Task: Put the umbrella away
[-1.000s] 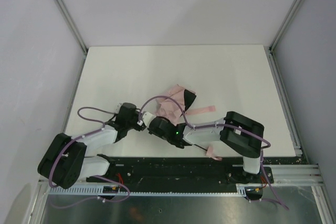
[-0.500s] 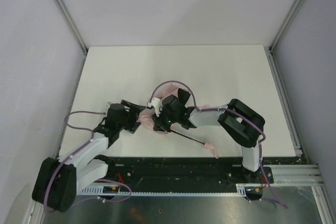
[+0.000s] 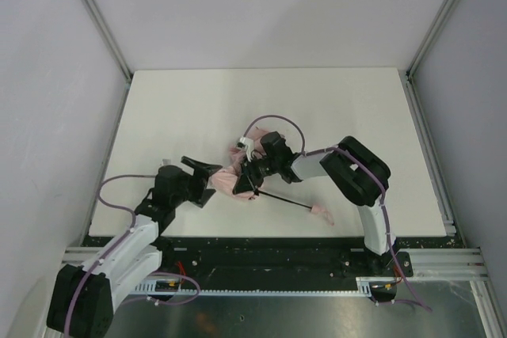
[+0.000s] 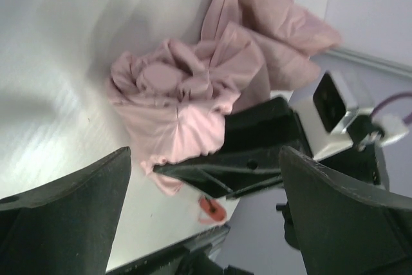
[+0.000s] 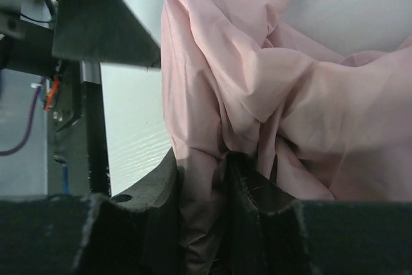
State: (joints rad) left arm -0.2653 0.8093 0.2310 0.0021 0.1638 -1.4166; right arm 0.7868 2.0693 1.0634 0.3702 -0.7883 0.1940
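Top view: the umbrella (image 3: 228, 182) lies centrally on the worktop (image 3: 333, 108), toward the near edge. The left gripper (image 3: 207, 180) jaws stand wide beside its fabric.
Left wrist view: fabric bunched, shaft hidden.
Right wrist view: the right gripper (image 5: 206, 180) jaws are narrow, pinching fabric.

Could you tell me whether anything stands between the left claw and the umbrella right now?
Nothing visible does. The open left claw faces the bunched fabric of the umbrella across bare table; the right claw, shut on that fabric, sits beside the approach, not across it.
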